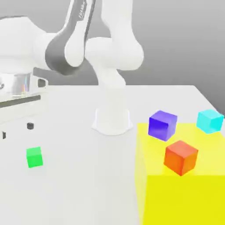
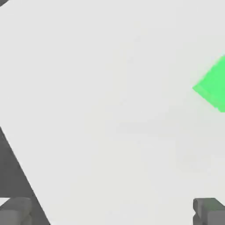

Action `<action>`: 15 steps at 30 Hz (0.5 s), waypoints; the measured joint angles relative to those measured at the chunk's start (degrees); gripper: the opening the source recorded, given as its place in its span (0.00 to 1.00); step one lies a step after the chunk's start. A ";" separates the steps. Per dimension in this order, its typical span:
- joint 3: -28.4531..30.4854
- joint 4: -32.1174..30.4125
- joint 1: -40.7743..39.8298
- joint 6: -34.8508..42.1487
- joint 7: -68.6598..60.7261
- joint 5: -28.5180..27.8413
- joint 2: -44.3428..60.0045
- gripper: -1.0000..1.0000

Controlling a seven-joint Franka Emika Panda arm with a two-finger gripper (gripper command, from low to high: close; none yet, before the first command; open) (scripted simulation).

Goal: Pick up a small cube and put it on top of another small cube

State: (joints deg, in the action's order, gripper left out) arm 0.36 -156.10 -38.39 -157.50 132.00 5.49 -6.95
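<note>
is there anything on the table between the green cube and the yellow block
No. In the exterior view the stretch of white table between the green cube and the yellow block is bare.

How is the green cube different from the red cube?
Colour: the green cube is bright green, the red cube orange-red. Size: the green cube looks smaller than the red cube. Place: the green cube sits alone on the white table at the exterior view's left, the red cube on the yellow area at its right. Both are plain cubes, ungripped.
</note>
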 joint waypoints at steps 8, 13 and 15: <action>2.96 -5.13 -7.47 -6.21 22.48 -4.48 8.74 0.50; 2.10 -3.87 -7.82 -14.02 23.18 -3.39 18.37 0.50; 0.87 -3.17 -8.87 -17.34 22.82 -2.77 22.48 0.00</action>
State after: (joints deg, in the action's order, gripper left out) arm 1.24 -159.27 -47.26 -174.84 154.82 2.71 15.53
